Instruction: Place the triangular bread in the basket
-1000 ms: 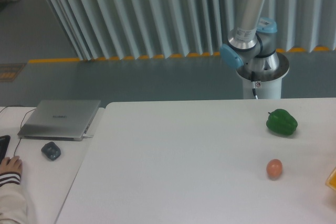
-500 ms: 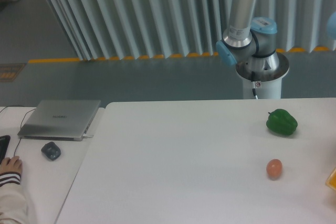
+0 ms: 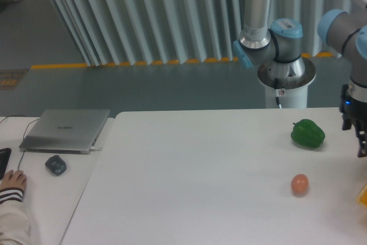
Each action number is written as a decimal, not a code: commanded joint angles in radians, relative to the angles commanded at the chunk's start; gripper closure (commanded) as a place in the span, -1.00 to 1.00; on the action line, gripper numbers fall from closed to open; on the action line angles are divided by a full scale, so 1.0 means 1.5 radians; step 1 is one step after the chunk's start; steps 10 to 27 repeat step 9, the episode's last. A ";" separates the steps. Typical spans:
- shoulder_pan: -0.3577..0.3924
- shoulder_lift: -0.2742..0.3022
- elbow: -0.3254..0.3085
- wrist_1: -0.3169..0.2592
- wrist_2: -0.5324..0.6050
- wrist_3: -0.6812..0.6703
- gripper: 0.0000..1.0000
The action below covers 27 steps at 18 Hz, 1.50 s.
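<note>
The triangular bread does not show in this view, and I see no basket that I can identify. A yellow-orange sliver [image 3: 362, 195] is cut off by the right edge of the frame; I cannot tell what it is. My gripper [image 3: 361, 146] hangs at the far right edge, dark and partly cropped, above the table to the right of the green pepper. Whether its fingers are open or shut is not visible. A small smooth reddish-brown egg [image 3: 299, 184] lies on the white table [image 3: 200, 176], left of and below the gripper.
A green bell pepper [image 3: 308, 133] sits at the table's right rear. The robot's base [image 3: 285, 78] stands behind the table. On the left side desk lie a closed laptop [image 3: 66, 129], a dark mouse [image 3: 55, 164] and a person's hand [image 3: 11, 182].
The arm has swung in from the right: its forearm, wrist and gripper have come into the frame beside the pepper. The upright arm section has shifted slightly left. Egg and pepper have not moved.
</note>
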 joint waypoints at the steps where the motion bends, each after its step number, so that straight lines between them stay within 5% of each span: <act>1: -0.001 0.005 0.000 -0.003 0.000 0.000 -1.00; 27: -0.013 0.010 -0.004 -0.021 0.045 -0.001 -1.00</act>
